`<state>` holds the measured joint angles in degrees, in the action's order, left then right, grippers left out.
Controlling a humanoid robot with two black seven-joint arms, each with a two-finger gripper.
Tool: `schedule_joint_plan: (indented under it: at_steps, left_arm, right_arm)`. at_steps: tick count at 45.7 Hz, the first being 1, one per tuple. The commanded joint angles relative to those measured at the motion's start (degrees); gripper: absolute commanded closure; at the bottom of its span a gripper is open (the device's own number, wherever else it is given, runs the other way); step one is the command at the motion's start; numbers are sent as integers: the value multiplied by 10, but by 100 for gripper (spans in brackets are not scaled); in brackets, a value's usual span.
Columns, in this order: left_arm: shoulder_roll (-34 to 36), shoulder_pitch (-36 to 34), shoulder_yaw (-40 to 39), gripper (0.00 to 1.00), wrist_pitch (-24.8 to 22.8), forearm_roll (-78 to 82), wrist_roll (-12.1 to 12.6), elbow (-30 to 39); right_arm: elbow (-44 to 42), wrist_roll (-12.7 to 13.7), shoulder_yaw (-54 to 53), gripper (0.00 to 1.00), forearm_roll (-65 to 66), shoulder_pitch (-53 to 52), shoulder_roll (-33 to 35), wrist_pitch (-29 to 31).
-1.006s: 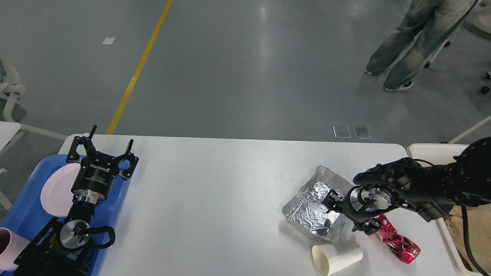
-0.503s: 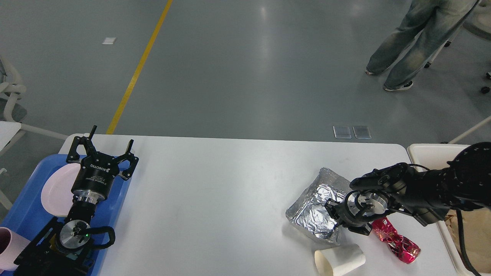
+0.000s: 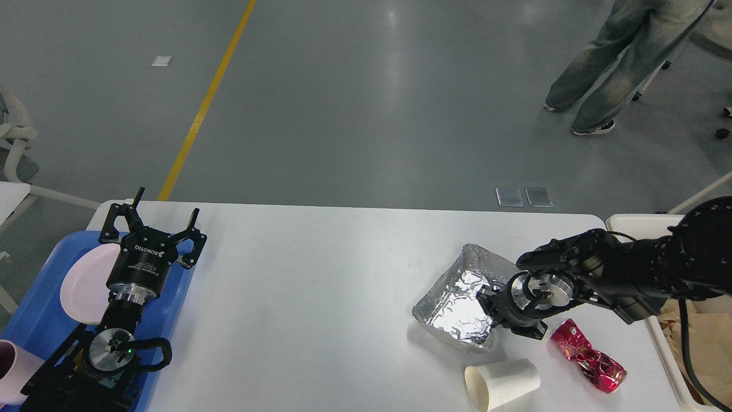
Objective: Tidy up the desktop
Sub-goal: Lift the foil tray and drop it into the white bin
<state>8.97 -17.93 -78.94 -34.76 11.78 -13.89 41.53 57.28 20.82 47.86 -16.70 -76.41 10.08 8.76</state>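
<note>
Nearest on the right part of the desktop (image 3: 320, 274), a white paper cup (image 3: 503, 383) lies on its side with its mouth toward the left; it sits much where it did half a second ago, shifted only slightly. Just right of it lies a crushed red patterned can (image 3: 587, 356), also on its side, unmoved. At the near left corner a pale pink cup (image 3: 10, 369) stands on the blue tray (image 3: 34, 315), beside the base of the left arm.

A little farther in, the right gripper (image 3: 490, 306) is down at the near right edge of the crumpled foil tray (image 3: 460, 297). Its fingers are dark and seen end-on against the foil, and they grip it. Compared with the earlier frames, the foil tray has slid left and a little farther away, opening a wider gap from the red can, and the right gripper has travelled left with it.

On the left, the left gripper (image 3: 163, 220) points away from the robot with its fingers spread apart and holding nothing, above the far edge of the blue tray, unchanged. A pale pink plate (image 3: 86, 280) lies on the tray beside it.

At the far right, a cream bin (image 3: 640, 220) sits against the desktop's edge, with brown paper inside (image 3: 706, 337). Beyond, on the grey floor, a person's legs in jeans (image 3: 617, 63) stand at the far right.
</note>
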Motion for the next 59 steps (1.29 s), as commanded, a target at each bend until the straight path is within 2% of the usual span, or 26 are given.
schedule_joint_plan:
  at_steps: [1,12,19,23,28,31,34,48,54,59]
  left_arm:
    - [0,0,-1,4,0,0,0,0]
    - [0,0,0,4,0,0,0,0]
    - [0,0,0,4,0,0,0,0]
    - [0,0,-1,4,0,0,0,0]
    - [1,0,0,4,0,0,0,0]
    - [0,0,0,4,0,0,0,0]
    - [1,0,0,4,0,0,0,0]
    - [0,0,0,4,0,0,0,0]
    - [0,0,0,4,0,0,0,0]
    - [0,0,0,4,0,0,0,0]
  right_arm:
    - [42,0,13,100,-26,-66,18,21]
    - [118,-5,80,100,-69,-225,51,143]
    - [182,-14,166,100,-80,-351,53,193]
    - [230,-46,225,100,-79,-433,50,212]
    - [261,-112,291,100,-68,-508,48,265]
    - [269,-140,319,100,-45,-533,47,296]
    - [281,-154,330,100,-11,-541,48,304]
    - [284,-155,348,100,20,-538,63,289]
    - [253,-151,383,100,26,-501,108,266]
    - [181,-150,402,100,36,-434,174,262]
